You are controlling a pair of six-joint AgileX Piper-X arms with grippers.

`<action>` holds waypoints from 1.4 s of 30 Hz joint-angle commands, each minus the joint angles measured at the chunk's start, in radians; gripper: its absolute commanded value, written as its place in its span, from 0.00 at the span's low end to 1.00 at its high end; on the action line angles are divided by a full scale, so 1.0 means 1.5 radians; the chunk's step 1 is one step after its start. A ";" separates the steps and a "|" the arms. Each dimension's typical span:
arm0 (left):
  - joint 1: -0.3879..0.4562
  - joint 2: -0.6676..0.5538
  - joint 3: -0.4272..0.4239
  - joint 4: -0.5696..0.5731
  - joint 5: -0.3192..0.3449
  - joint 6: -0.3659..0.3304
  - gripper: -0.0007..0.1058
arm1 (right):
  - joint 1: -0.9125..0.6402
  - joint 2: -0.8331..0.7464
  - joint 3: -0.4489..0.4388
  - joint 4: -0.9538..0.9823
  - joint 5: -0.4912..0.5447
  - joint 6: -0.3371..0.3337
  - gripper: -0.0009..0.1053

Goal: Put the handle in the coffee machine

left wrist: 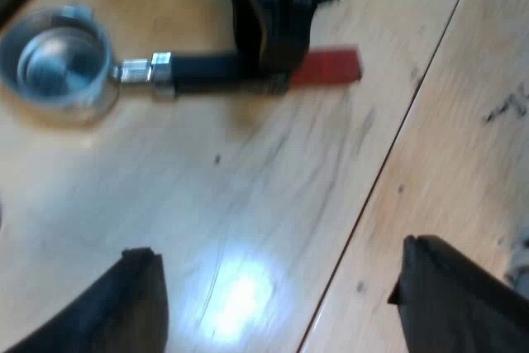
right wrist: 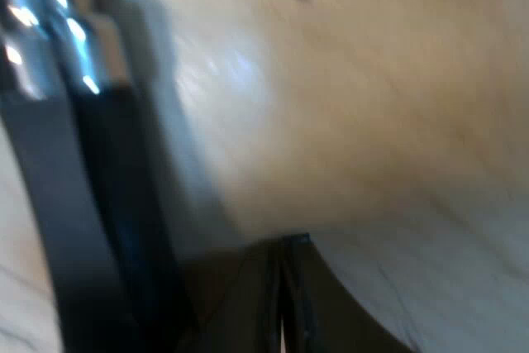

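Now | left end effector (left wrist: pixel 281 295) wide open, empty, above counter (left wrist: pixel 273 188) | right end effector (right wrist: pixel 283 258) pressed closed, just beside holder (left wrist: pixel 194 68) dark handle | holder lying flat on counter

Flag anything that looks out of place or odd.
Nothing spilled or broken. The metal holder lies loose on the wooden table, basket up. One oddity: the right end effector looks shut beside the dark handle, not around it. The left end effector hangs open above the table.
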 commanded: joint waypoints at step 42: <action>-0.002 0.002 -0.029 0.039 -0.163 0.015 0.58 | 0.219 0.053 0.012 -0.237 0.002 0.171 0.01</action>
